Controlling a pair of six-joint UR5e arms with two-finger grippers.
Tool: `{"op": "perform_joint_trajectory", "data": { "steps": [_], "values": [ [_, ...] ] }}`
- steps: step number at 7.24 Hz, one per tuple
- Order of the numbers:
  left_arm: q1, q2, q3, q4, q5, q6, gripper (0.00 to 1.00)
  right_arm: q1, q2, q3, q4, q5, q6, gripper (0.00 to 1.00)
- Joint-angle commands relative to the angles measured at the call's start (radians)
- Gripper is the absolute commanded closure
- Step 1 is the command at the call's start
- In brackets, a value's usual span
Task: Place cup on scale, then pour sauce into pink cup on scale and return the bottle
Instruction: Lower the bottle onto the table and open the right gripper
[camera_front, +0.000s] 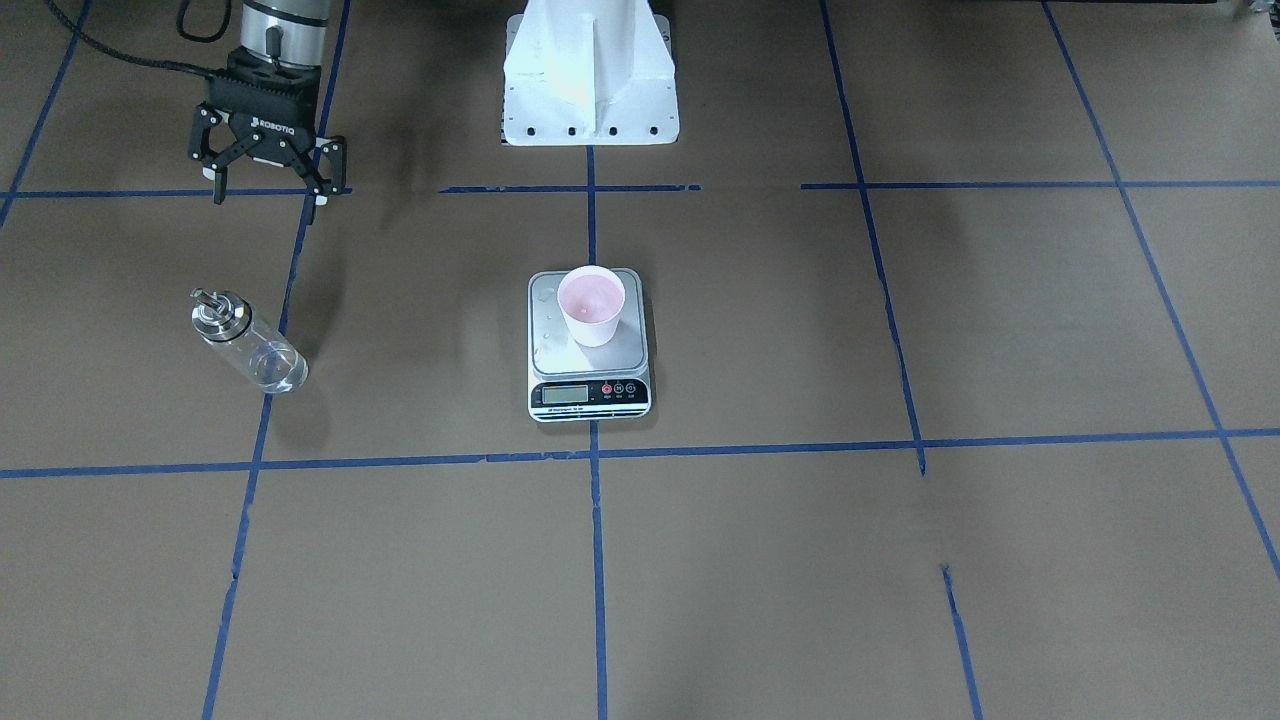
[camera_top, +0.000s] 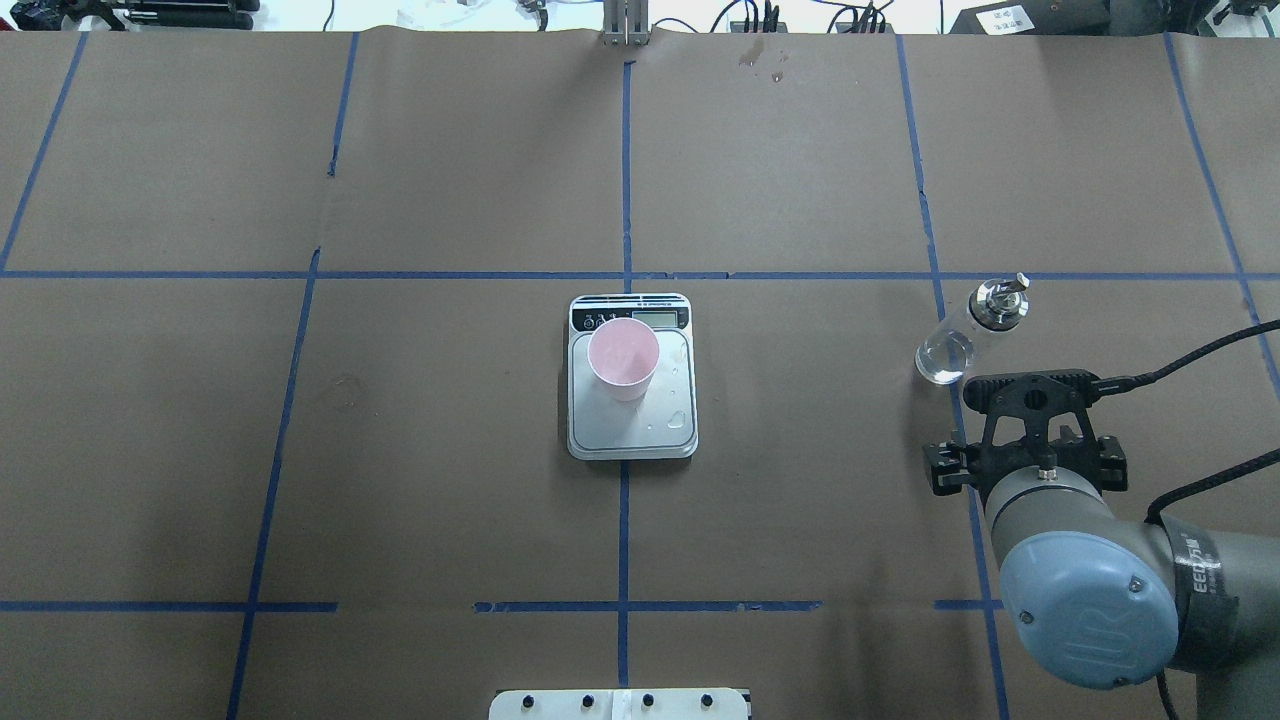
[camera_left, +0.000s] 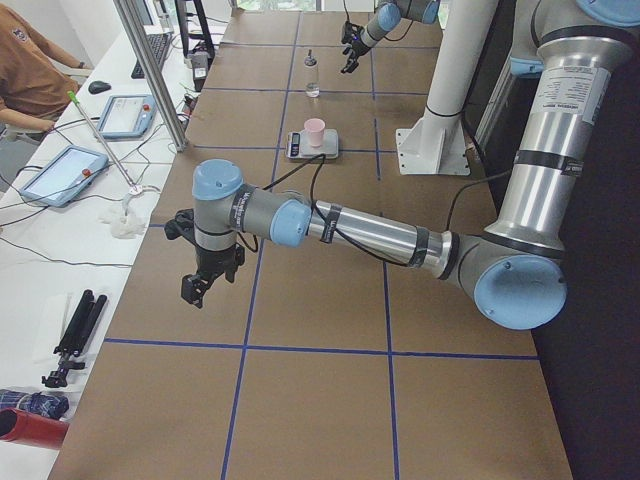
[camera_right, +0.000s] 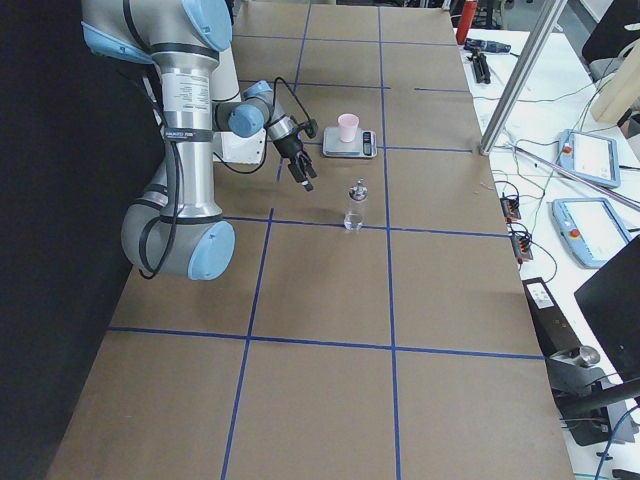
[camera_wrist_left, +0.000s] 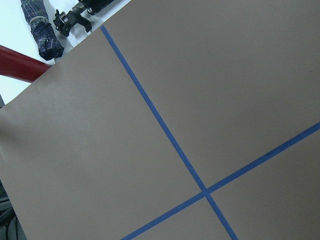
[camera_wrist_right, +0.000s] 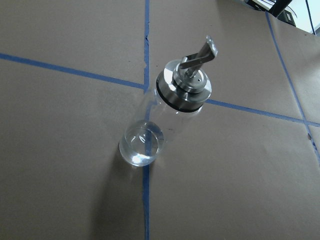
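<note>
Viewing the bench (camera_front: 800, 560) from the operators' side, we see the right pincer (camera_front: 268, 192) hanging tips-down over the brown paper, its two black fingers (camera_front: 218, 182) spread wide with only air between them.

(a) The bottle (camera_front: 245, 342) stands upright on the bench just ahead of this pincer, on the side away from the robot, apart from both fingers. In the right wrist view the bottle (camera_wrist_right: 165, 115) sits on a blue tape line (camera_wrist_right: 146, 200), its silver pourer cap uppermost and the thin spout angled up and away from the pincer.

(b) The scale (camera_top: 660, 435) lies well apart from the right pincer, toward the robot's left, at the middle of the bench. Its black display strip is on the far side from the robot.

(c) The cup (camera_top: 623, 358) stands upright on the scale's steel platform, in the half next to the display. A few clear droplets (camera_top: 681, 419) dot the platform beside it. Whether sauce lies inside the cup we cannot tell.

(d) The left pincer (camera_left: 205, 278) shows only in the left-end view, hanging over the bench far from the scale. It is spread wide.
</note>
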Motion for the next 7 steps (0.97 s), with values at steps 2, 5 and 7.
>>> {"op": "perform_joint_trajectory", "data": {
  "steps": [2, 5, 7],
  "values": [
    [0.0, 0.0, 0.0, -0.001, 0.0, 0.001, 0.0, 0.207, 0.309, 0.057, -0.367, 0.249, -0.3, 0.0],
    [0.0, -0.003, -0.003, 0.0, -0.003, 0.001, 0.0, 0.587, 0.325, 0.042, -0.339, 0.552, -0.757, 0.0],
    [0.0, 0.003, -0.002, 0.005, -0.003, 0.001, 0.0, 0.874, 0.302, -0.086, -0.261, 0.844, -1.058, 0.0]
  ]
}}
